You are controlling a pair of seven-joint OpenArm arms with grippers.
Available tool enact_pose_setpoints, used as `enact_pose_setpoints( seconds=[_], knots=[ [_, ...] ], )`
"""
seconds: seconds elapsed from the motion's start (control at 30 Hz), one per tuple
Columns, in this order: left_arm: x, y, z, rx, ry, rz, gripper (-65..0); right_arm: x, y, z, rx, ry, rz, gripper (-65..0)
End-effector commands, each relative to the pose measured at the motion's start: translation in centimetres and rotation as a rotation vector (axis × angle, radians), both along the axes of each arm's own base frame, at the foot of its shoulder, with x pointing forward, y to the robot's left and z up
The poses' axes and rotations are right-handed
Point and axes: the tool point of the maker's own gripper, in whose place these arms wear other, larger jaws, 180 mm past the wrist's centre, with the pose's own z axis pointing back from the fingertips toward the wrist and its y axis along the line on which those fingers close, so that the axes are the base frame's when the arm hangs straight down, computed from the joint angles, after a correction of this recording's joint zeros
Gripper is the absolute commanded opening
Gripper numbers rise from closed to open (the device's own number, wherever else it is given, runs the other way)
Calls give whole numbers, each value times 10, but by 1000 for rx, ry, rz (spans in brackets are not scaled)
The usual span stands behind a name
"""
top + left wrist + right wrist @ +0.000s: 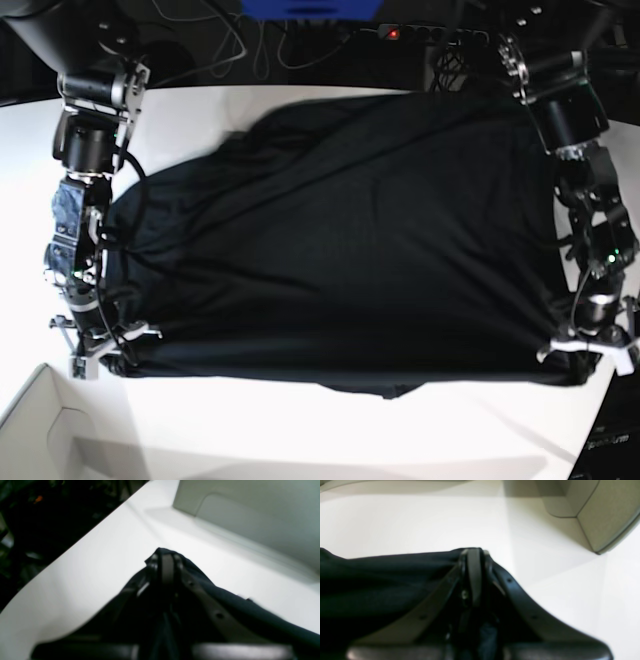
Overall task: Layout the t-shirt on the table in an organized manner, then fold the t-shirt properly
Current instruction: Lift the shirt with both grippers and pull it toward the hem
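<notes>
Plain black short-sleeved t-shirt (340,240) of thin, wrinkly fabric: spread wide across the smooth white table (300,430), creased diagonally, near edge pulled into a taut straight line between the two arms. Left gripper (166,555): jaws closed, pinching one near corner of the cloth. Right gripper (473,552): jaws closed, pinching the other near corner. Pale grey box corner (595,512): stands on the table beside the right gripper, apparently apart from the shirt, though the wrist views are blurred.
</notes>
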Motion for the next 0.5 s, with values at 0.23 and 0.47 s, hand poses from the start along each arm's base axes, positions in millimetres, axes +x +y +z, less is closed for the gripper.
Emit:
enact_pose_setpoints(
  seconds=[0.23, 0.47],
  knots=[
    [38, 7, -4, -77, 15, 16, -650, 26, -12, 42, 2, -99, -21, -650],
    [57, 6, -25, -144, 45, 36, -650, 49, -25, 39, 44, -58, -43, -650]
  ],
)
